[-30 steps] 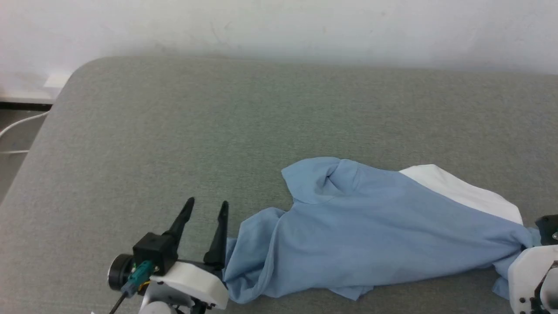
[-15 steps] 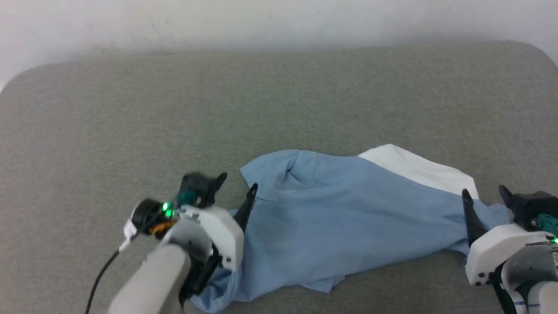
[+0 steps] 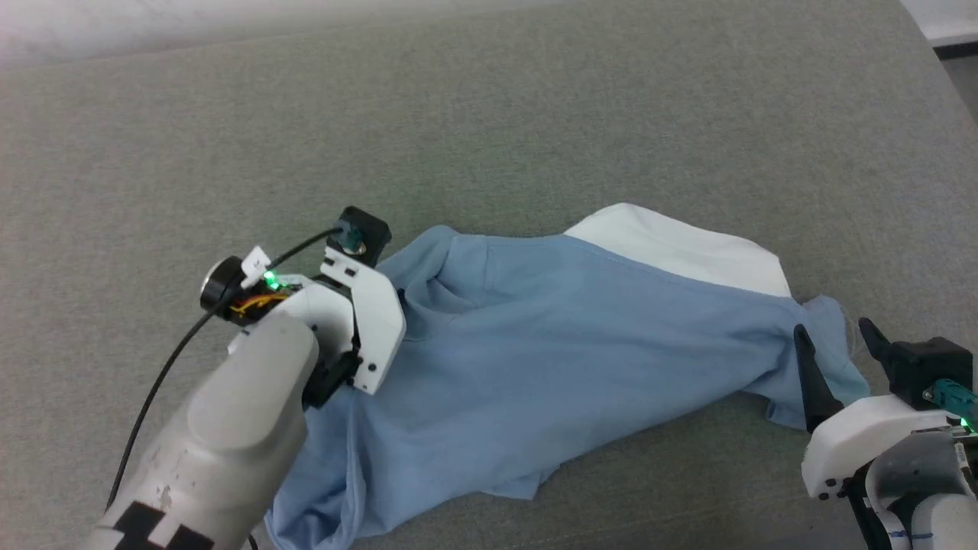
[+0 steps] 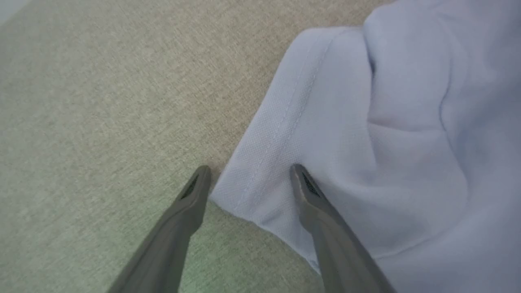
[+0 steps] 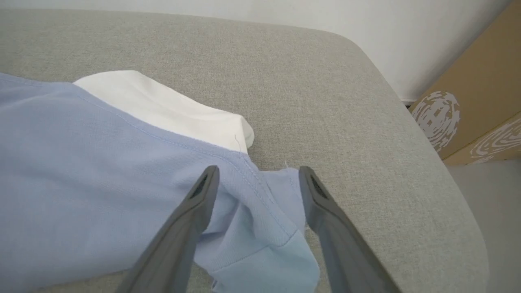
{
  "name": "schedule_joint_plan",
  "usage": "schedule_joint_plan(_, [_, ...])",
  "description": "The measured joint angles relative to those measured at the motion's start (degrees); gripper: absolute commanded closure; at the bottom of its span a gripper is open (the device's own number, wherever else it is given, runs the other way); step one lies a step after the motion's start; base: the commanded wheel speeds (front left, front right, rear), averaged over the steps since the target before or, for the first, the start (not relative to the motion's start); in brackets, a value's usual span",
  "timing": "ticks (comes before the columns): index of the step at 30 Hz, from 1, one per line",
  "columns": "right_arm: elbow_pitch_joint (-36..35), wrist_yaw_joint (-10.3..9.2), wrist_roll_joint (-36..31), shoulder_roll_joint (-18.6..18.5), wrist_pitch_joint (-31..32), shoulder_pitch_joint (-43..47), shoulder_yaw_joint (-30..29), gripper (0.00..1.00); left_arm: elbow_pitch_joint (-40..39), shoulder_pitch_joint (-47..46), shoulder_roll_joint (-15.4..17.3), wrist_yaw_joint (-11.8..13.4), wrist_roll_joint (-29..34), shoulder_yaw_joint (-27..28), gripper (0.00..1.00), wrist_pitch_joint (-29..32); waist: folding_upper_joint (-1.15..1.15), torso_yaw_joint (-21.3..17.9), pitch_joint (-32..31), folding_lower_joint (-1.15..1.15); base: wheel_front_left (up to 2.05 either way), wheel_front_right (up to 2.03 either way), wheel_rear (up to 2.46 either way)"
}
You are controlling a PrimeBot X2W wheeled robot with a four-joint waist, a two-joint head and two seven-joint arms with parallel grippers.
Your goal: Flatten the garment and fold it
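Shirt [image 3: 550, 336] is lying crumpled on the grey surface [image 3: 535, 114], not flattened yet, no fold started. Its long axis is running diagonally in the head view, from near-left to right, with the white part [image 3: 672, 248] poking out along the far edge towards the right end.

Left pincer [image 4: 248, 173] is sitting at the left end, fingers spread and gripping nothing. It's straddling a stitched hem [image 4: 281, 122]: one finger is over bare surface, the other over cloth, and the hem corner is lying in the gap.

Right pincer [image 3: 833, 328] is sitting at the right end, also spread and gripping nothing. In its wrist view a bunched blue tail of cloth is lying between the fingers, just beside the white part's corner.

So each arm is covering its own end, and the shirt is stretching between them. My read: the next move is hinging on that axis. Both are looking placed to close on their ends and pull apart along it. The left has only a thin hem edge to bite on, so it's risking a slip.

Containers: a cardboard box [image 5: 480, 93] is standing off the surface's right edge. I can't tell what's in it. Nothing on the surface is holding anything.
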Motion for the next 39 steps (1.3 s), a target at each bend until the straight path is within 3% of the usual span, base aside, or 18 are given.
schedule_joint_plan(2, [0.6,0.00,0.0,0.0,-0.3,0.0,-0.3,0.00,1.6,-1.6,-0.1,-1.2,-1.2,-0.5,0.00,2.4,0.00,-0.8,0.7,-0.01,0.00,0.00,0.00])
schedule_joint_plan(3, [0.8,0.00,0.0,0.0,-0.4,0.0,-0.5,0.00,2.3,-2.4,-0.1,-1.6,-1.8,-1.0,0.13,4.0,0.00,-1.0,1.0,-0.02,0.00,0.00,0.00])
schedule_joint_plan(4, [1.1,0.00,-0.1,0.0,-0.5,0.0,-0.6,0.00,2.6,-3.2,-0.1,-2.2,-2.4,-1.4,0.73,5.4,0.00,-1.3,1.3,-0.02,0.00,0.00,0.00])
schedule_joint_plan(5, [1.2,0.00,-0.1,0.0,-0.7,-0.1,-0.7,0.00,2.7,-3.7,-0.1,-2.4,-3.3,-1.5,1.00,6.3,0.00,-1.5,1.5,-0.02,0.00,0.00,0.00])
schedule_joint_plan(10, [1.5,0.00,0.0,0.0,-1.3,-0.1,-0.9,0.00,2.4,-3.8,0.0,-2.5,-5.6,0.5,1.00,0.1,0.00,-0.9,1.7,0.00,0.00,0.00,0.00])
schedule_joint_plan(17, [1.5,0.00,-0.2,0.1,-1.4,-0.2,-0.8,0.00,1.2,-3.0,3.5,3.1,-8.3,9.6,1.00,-16.5,0.00,2.0,0.0,0.00,0.00,0.00,0.00])
schedule_joint_plan(21, [1.2,0.00,-0.2,0.1,-1.3,-0.1,-0.1,0.00,-0.3,-1.8,6.4,6.1,-9.6,14.6,1.00,-23.2,0.00,4.1,-1.3,0.00,0.00,0.00,0.00])
schedule_joint_plan(26, [0.6,0.00,-0.2,0.1,-0.9,0.6,0.6,0.00,-1.4,4.5,9.1,9.9,-12.2,19.1,1.00,-26.4,0.00,7.1,-2.8,0.00,0.00,0.00,0.00])
schedule_joint_plan(30, [0.3,0.00,0.0,0.1,-0.6,0.8,1.5,0.00,-1.0,12.4,8.9,11.8,-14.4,20.7,1.00,-27.2,0.00,9.2,-3.7,-0.01,0.00,0.00,0.00])
schedule_joint_plan(31, [0.3,0.00,0.0,0.0,-0.4,0.8,1.9,0.00,-0.8,14.1,8.5,11.9,-15.0,20.9,0.80,-27.4,0.00,9.7,-3.9,-0.01,0.00,0.00,0.00])
schedule_joint_plan(32, [0.3,0.00,0.2,-0.1,-0.2,0.8,2.3,0.00,-0.7,15.5,8.0,12.1,-15.3,20.9,0.24,-28.0,0.00,10.2,-4.1,-0.01,0.00,0.00,0.00])
schedule_joint_plan(33, [0.4,0.00,0.5,-0.2,-0.1,0.8,2.5,0.00,-0.7,16.6,7.5,12.2,-15.4,20.9,0.00,-28.8,0.00,10.6,-4.3,-0.01,0.00,0.00,0.00])
schedule_joint_plan(39, [1.3,0.00,0.6,-4.9,1.5,1.2,5.1,0.00,-5.2,19.2,5.2,12.3,-14.5,21.4,0.00,-37.9,0.00,12.8,-5.7,-0.01,0.00,0.00,0.00])
